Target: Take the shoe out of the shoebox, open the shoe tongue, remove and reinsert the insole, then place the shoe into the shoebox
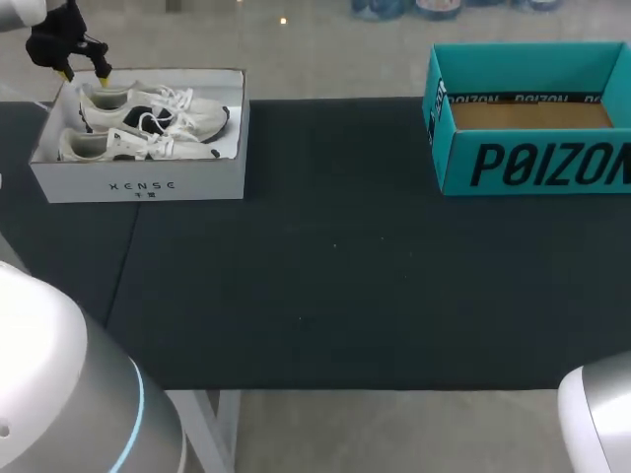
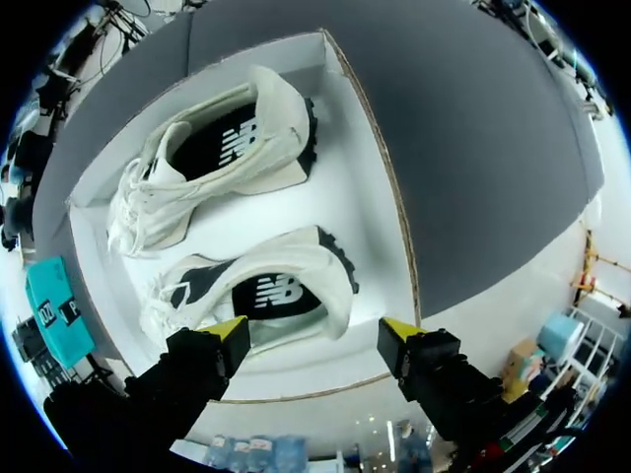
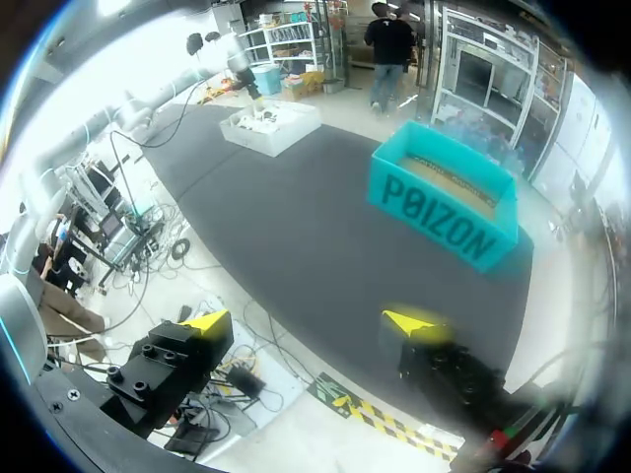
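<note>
While my left fingers (image 2: 229,335) hang open over the white cardboard shoebox (image 1: 138,182), I should straddle the heel of the white-and-black sneaker (image 2: 296,261) beneath them squarely.

We find the white cardboard shoebox (image 1: 138,179) at the upper left of the frame on the dark table mat (image 1: 325,276). Inside it the rear white sneaker (image 1: 148,110) lies behind the front white sneaker (image 1: 118,148). The teal cardboard box (image 1: 532,163) stands upper right, well apart. Our left gripper (image 1: 86,77) hangs over the shoebox's rear left corner, apparently above the rear sneaker's heel.
</note>
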Motion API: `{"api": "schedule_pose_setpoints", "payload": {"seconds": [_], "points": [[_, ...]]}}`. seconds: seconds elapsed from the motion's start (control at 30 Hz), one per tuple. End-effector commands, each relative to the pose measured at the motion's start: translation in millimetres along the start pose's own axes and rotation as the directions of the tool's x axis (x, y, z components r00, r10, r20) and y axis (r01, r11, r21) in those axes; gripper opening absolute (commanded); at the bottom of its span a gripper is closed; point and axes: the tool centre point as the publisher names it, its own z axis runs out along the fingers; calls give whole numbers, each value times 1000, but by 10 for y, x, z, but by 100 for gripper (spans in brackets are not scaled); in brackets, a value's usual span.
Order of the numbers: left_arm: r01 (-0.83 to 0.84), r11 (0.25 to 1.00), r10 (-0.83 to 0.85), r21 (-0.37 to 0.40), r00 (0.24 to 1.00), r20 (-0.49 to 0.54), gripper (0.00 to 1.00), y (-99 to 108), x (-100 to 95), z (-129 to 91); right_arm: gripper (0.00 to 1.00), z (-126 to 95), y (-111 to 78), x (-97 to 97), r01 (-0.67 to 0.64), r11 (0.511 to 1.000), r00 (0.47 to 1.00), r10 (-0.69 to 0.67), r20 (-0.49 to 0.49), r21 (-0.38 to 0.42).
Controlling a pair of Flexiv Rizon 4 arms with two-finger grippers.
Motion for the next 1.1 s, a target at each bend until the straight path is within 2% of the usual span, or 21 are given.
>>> {"api": "schedule_pose_setpoints", "payload": {"seconds": [0.03, 0.2, 0.37, 0.43, 0.5, 0.83, 1.1], "points": [[15, 1000, -15, -9, 999, -29, 100, -452, -177, -424, 100, -6, 33, -18, -1, 1000, 1000, 1, -4, 8], [68, 998, -68, 9, 997, -31, 100, -761, -281, -605, 100, -6, 33, -18, -1, 1000, 1000, 1, -4, 8], [115, 993, -115, -7, 991, -69, 100, -1052, -410, -647, 100, -6, 33, -18, -1, 1000, 1000, 1, -4, 8], [137, 991, -137, -5, 990, -40, 100, -1161, -439, -642, 100, -6, 33, -18, -1, 1000, 1000, 1, -4, 8], [160, 987, -160, 0, 987, -9, 100, -1288, -462, -602, 100, -6, 33, -18, -1, 1000, 1000, 1, -4, 8], [223, 973, -222, 54, 975, -25, 100, -1684, -512, -333, 100, -6, 33, -18, -1, 1000, 1000, 1, -4, 8], [295, 953, -295, 66, 955, -16, 100, -1858, -418, -211, 100, -6, 33, -18, -1, 1000, 1000, 1, -4, 8]]}}
